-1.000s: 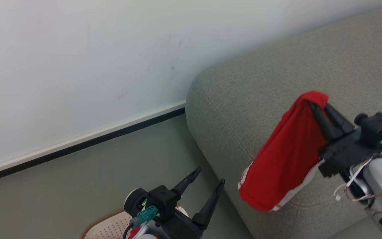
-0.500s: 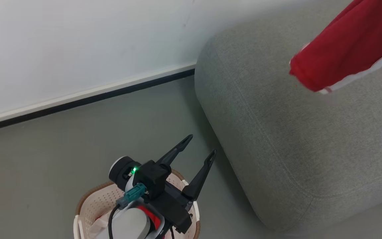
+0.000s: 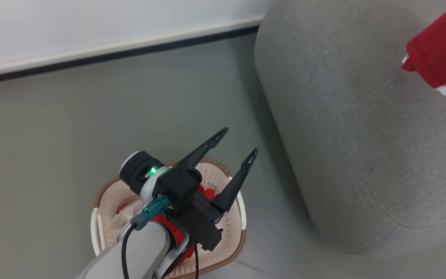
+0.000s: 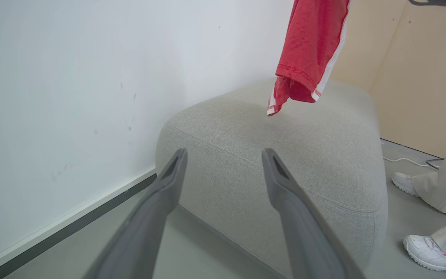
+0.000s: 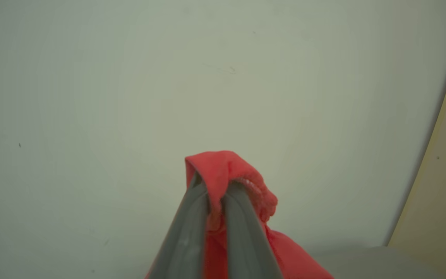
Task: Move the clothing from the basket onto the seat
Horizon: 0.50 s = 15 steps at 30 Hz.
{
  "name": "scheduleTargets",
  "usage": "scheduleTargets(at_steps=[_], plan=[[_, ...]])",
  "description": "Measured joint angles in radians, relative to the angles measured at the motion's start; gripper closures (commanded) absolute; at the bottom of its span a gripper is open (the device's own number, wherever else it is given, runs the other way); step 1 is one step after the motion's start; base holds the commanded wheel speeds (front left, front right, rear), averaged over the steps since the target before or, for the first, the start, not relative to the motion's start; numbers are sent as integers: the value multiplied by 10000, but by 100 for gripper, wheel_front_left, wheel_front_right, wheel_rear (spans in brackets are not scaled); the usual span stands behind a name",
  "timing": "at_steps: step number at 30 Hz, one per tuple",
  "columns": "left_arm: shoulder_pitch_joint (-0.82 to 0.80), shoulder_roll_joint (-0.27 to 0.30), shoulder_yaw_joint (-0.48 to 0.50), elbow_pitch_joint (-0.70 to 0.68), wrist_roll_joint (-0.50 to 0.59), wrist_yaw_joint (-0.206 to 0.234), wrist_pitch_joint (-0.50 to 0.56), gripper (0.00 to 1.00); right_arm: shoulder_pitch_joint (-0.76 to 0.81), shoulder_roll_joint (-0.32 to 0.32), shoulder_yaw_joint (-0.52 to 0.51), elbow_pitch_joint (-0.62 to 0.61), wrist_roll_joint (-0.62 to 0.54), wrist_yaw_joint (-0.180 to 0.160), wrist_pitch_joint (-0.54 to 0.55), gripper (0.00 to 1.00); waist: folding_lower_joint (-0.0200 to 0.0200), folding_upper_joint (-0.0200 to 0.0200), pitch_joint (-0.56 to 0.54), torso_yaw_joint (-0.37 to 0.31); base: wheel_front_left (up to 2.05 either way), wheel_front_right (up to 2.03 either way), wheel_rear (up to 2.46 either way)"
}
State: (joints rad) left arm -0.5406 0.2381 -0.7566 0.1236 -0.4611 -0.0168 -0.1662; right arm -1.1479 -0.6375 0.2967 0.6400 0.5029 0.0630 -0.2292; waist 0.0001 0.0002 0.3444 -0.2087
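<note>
White wall (image 3: 91, 23) with a dark skirting line is seen at 12 o'clock of the head view, and grey floor (image 3: 52, 116) is spread below it. The seat (image 3: 362, 155) is found at 3 o'clock, broad and rounded at its edges. The basket (image 3: 229, 223) is placed on the floor at 6 o'clock, apart from the seat, and some red fabric (image 3: 206, 192) is seen inside it.

One piece of clothing (image 3: 439, 58) is held in the air over the seat at 2 o'clock and does not touch the cushion. It is pinched by a small fold between the closed fingers of the right gripper (image 5: 215, 190). The left gripper (image 3: 239, 142) is held wide apart above the basket, with nothing between its fingers.

At 4 o'clock of the left wrist view, a person's white shoes (image 4: 428, 252) are seen beside the seat.

Only a thin fold is gripped, so the piece could probably slip out early. If it is released near the rounded edge, it may slide down to the floor.

No brand, label or writing can be read.
</note>
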Motion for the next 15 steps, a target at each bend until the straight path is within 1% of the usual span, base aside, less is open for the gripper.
scheduleTargets(at_steps=[3, 6, 10, 15], plan=[[-199, 50, -33, -109, 288, 4, 165, 0, -113, -12, -40, 270, -77, -238, -2, 100, 0, 0, 410, 115, 0, 0, 0], [-400, 115, -29, -213, 391, 29, 238, 0, -113, 125, -33, 713, -104, -428, -6, 100, 1, 0, 812, 210, 0, 0, 0], [-624, 148, -31, -311, 474, 79, 322, 0, -118, 631, 88, 1296, -104, -554, -12, 100, 1, 0, 1310, 302, 0, 0, 0], [-980, 19, -127, -286, 568, 65, 337, 0, 14, 1095, 267, 2048, -121, -754, -52, 100, 0, 0, 1791, 417, 0, 0, 0]])
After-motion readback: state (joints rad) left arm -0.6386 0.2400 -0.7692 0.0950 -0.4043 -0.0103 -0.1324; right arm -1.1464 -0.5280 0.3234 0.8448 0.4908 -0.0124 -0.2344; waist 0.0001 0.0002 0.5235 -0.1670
